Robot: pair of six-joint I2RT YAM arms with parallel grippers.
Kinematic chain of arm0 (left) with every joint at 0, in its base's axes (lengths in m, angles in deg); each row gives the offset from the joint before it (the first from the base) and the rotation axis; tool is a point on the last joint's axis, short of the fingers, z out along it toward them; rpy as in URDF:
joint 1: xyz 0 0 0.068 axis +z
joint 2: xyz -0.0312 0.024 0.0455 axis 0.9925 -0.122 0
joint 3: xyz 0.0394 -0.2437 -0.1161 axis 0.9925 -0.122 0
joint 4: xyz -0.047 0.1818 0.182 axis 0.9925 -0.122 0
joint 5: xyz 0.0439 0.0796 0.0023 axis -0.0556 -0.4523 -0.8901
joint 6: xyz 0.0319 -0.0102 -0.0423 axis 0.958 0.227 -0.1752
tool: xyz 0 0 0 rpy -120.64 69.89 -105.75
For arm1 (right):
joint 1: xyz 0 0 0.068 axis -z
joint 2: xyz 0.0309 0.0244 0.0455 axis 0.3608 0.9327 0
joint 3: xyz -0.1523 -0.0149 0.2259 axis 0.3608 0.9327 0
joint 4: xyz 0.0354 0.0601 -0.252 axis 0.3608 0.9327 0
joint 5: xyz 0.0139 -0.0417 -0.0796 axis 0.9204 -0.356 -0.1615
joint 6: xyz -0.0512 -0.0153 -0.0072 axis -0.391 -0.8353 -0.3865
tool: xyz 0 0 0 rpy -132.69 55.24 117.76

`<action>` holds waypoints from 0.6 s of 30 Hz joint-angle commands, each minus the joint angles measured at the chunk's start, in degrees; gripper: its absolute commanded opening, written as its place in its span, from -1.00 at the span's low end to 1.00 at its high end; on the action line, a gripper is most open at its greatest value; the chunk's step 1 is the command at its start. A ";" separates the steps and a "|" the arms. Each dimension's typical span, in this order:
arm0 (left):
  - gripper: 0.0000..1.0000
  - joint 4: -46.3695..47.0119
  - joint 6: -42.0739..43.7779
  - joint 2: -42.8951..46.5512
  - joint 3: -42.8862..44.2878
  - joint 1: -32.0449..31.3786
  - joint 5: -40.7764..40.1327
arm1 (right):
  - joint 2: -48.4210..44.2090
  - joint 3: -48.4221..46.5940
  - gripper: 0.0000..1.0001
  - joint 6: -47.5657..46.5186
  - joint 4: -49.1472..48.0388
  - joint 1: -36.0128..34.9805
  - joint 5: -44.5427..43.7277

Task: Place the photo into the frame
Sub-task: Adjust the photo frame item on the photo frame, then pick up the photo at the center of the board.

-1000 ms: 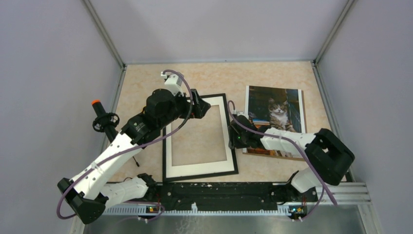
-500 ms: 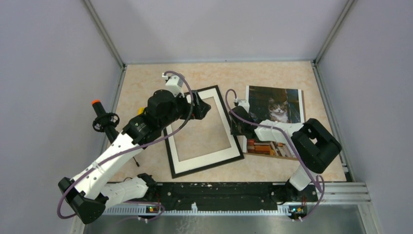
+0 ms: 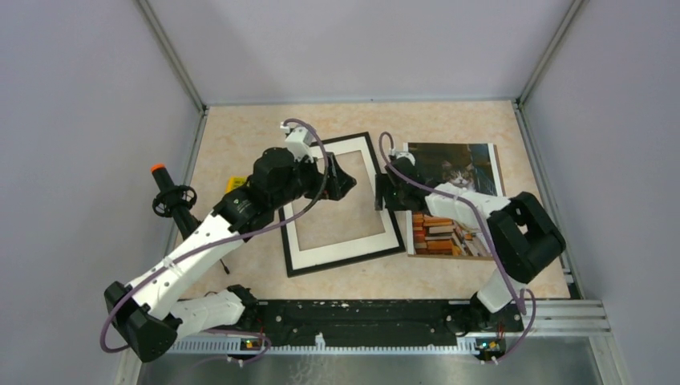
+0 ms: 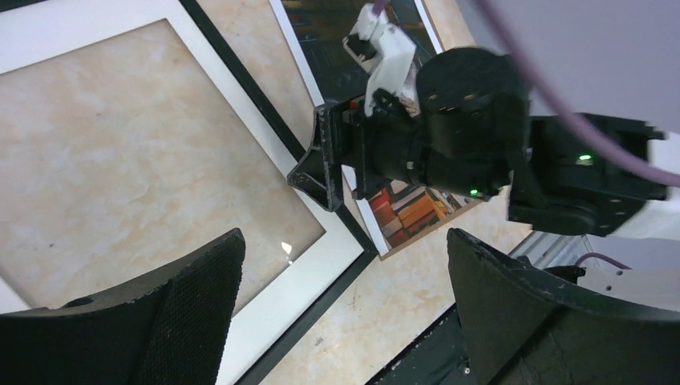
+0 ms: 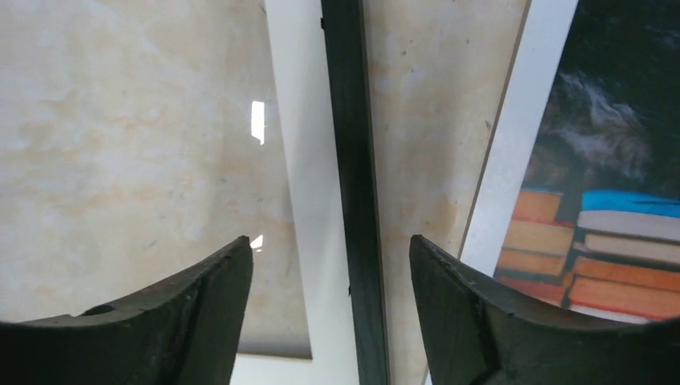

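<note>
The frame (image 3: 345,253) is thin and black with a white mat. It lies tilted on the table's middle. The photo (image 3: 437,234), a cat print with a white border, lies face up just right of it. My left gripper (image 3: 345,183) is open and empty above the frame's far right part. My right gripper (image 3: 383,192) is open, its fingers either side of the frame's right edge (image 5: 349,120), with the photo (image 5: 609,120) just beyond. The left wrist view shows the frame (image 4: 247,80), the right gripper (image 4: 317,172) and the photo (image 4: 405,212).
A black tool with an orange tip (image 3: 164,192) stands at the left wall. A small yellow object (image 3: 235,183) shows behind the left arm. A black rail (image 3: 361,313) runs along the near edge. Walls close three sides.
The frame has turned a little and shifted toward the far side and right. The right gripper moved farther from its base, along the frame's right edge.
</note>
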 commanded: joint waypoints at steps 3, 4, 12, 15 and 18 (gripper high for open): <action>0.97 9.40 -2.94 -10.49 0.01 -0.07 12.71 | -16.77 -1.90 0.57 -3.56 7.93 12.81 7.62; 0.97 13.23 -4.99 -13.52 0.02 -0.11 15.78 | -18.59 -0.33 0.63 -3.92 6.90 18.85 9.97; 0.95 17.67 -4.02 -46.32 21.02 -8.57 26.32 | -16.64 9.30 0.74 -0.89 -1.17 51.28 29.62; 0.92 13.12 -1.61 -56.00 30.02 -10.49 26.11 | -15.34 10.63 0.74 -1.10 -1.32 57.30 32.87; 0.91 10.12 0.40 -61.11 35.30 -11.77 23.11 | -15.87 10.83 0.74 -2.71 0.12 58.22 34.79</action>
